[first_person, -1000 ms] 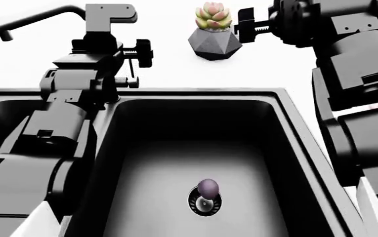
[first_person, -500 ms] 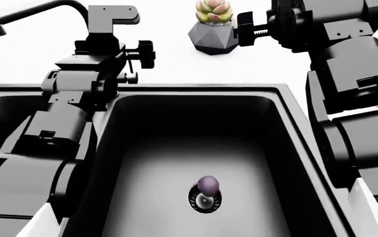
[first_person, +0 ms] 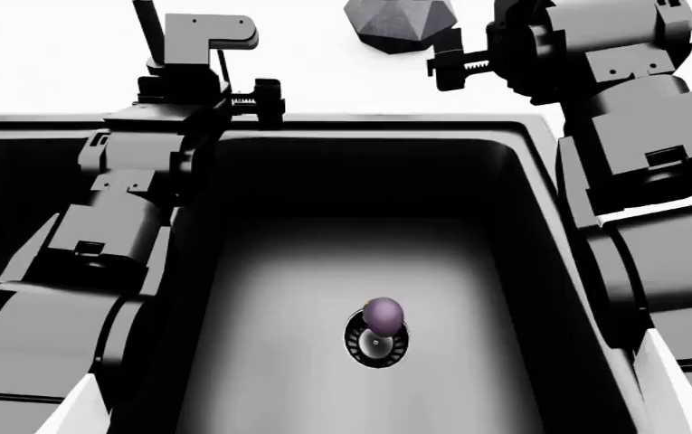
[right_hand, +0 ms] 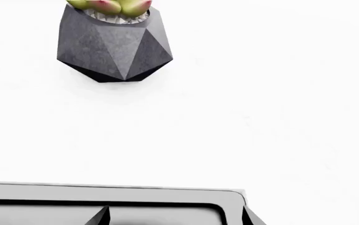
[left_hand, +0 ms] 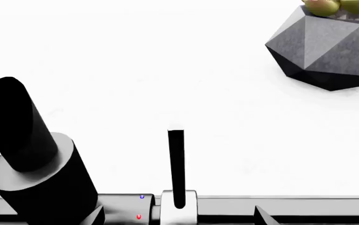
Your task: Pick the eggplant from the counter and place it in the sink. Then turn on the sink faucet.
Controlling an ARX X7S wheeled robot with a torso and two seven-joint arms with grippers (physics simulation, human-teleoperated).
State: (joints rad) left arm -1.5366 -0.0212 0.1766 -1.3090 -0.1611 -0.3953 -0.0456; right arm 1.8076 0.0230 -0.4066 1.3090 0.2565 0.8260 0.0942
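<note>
The purple eggplant (first_person: 382, 314) lies in the black sink (first_person: 321, 127), resting on the edge of the round drain (first_person: 376, 349). My left gripper (left_hand: 179, 220) is open over the sink's back rim. Its tips stand wide to either side of the thin black faucet lever (left_hand: 176, 166), which stands upright on a pale hub. The faucet's thick base (left_hand: 32, 164) rises beside the lever. In the head view the faucet neck (first_person: 146, 27) and the lever show, next to the left gripper (first_person: 201, 77). My right gripper (right_hand: 176, 216) is open and empty above the back right rim (right_hand: 104, 190).
A dark faceted planter with a succulent (right_hand: 113, 42) stands on the white counter (right_hand: 261, 117) behind the sink, ahead of the right gripper (first_person: 452, 56). It also shows in the left wrist view (left_hand: 329, 51). A second basin (first_person: 8, 181) lies left of my left arm.
The head view has shifted down. The faucet spout and the plant have slid up toward or past the top edge. Both grippers now sit nearer the sink's back rim. The eggplant stays on the drain.
</note>
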